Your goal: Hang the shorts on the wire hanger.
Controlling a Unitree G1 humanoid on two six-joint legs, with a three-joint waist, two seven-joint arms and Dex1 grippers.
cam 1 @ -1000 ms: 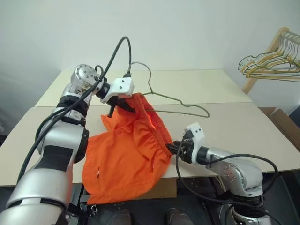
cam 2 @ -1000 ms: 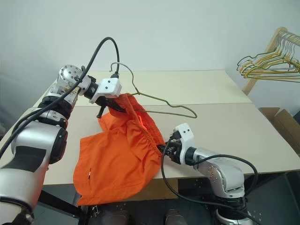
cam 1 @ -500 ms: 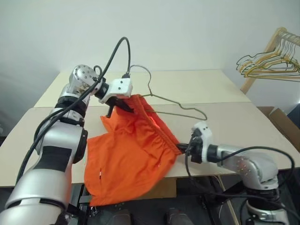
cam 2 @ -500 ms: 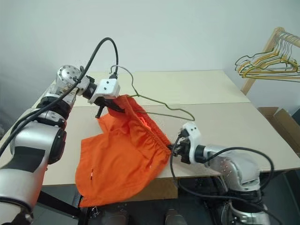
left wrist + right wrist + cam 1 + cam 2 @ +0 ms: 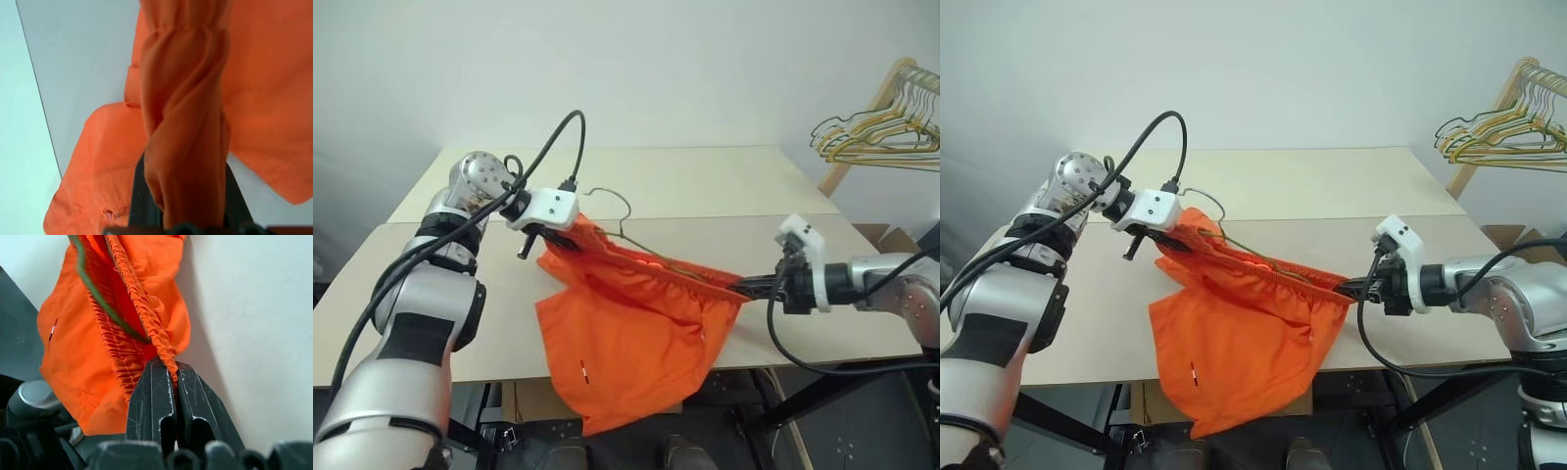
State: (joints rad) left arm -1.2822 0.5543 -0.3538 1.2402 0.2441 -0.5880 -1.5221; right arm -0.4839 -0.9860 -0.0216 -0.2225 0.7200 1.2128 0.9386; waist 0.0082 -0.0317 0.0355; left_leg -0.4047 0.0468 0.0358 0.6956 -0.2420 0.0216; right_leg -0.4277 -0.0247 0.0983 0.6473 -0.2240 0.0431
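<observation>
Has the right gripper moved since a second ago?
Yes. The right gripper, shut on the shorts, has swung out rightward along the table's front edge, stretching the waistband.

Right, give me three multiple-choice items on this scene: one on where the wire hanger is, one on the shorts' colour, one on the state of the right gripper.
1. Where does the wire hanger run?
A. Through the waistband of the shorts
B. On the wooden rack
C. Flat on the floor

2. What colour are the shorts?
A. Blue
B. Orange
C. White

3. How is the right gripper?
A. Wide open above the table
B. Shut on nothing
C. Shut on the shorts

Key: 1 A, its wire passes inside the stretched waistband. 2 B, the fabric is bright orange. 3 C, its fingers pinch the gathered waistband edge, opposite the left gripper.
</observation>
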